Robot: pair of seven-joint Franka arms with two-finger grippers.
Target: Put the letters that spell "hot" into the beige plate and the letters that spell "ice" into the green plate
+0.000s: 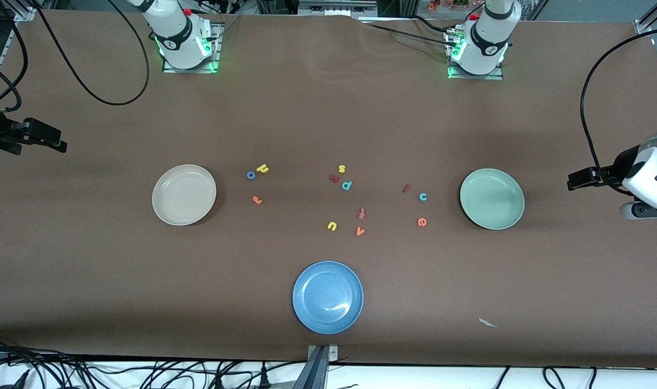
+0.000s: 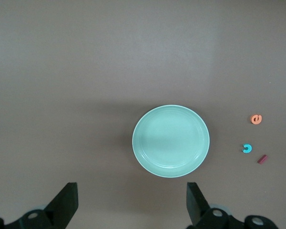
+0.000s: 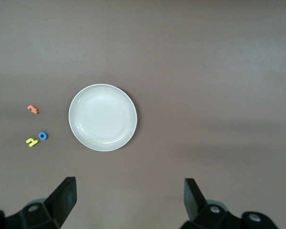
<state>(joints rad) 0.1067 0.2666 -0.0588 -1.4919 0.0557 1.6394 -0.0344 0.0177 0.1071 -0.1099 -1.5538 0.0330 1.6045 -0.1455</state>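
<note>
The beige plate (image 1: pixel 183 194) (image 3: pixel 103 117) holds nothing; beside it lie the blue o (image 1: pixel 250 175) (image 3: pixel 43 136), yellow h (image 1: pixel 262 168) (image 3: pixel 32 141) and orange t (image 1: pixel 257 200) (image 3: pixel 33 109). Nothing lies in the green plate (image 1: pixel 491 198) (image 2: pixel 170 140) either. Close by it are the dark red i (image 1: pixel 407 188) (image 2: pixel 262 159), teal c (image 1: pixel 423 196) (image 2: pixel 247 149) and orange e (image 1: pixel 422 222) (image 2: pixel 256 119). My left gripper (image 1: pixel 577 180) (image 2: pixel 132 200) hangs open over the table's left-arm end. At the right-arm end my right gripper (image 1: pixel 37 141) (image 3: pixel 130 198) hangs open too.
A blue plate (image 1: pixel 327 296) sits nearest the front camera. Between the two plates lie a yellow s (image 1: pixel 342 168), a dark red letter (image 1: pixel 334 178), a teal p (image 1: pixel 347 185), an orange f (image 1: pixel 361 213), a yellow u (image 1: pixel 332 226) and an orange v (image 1: pixel 360 231).
</note>
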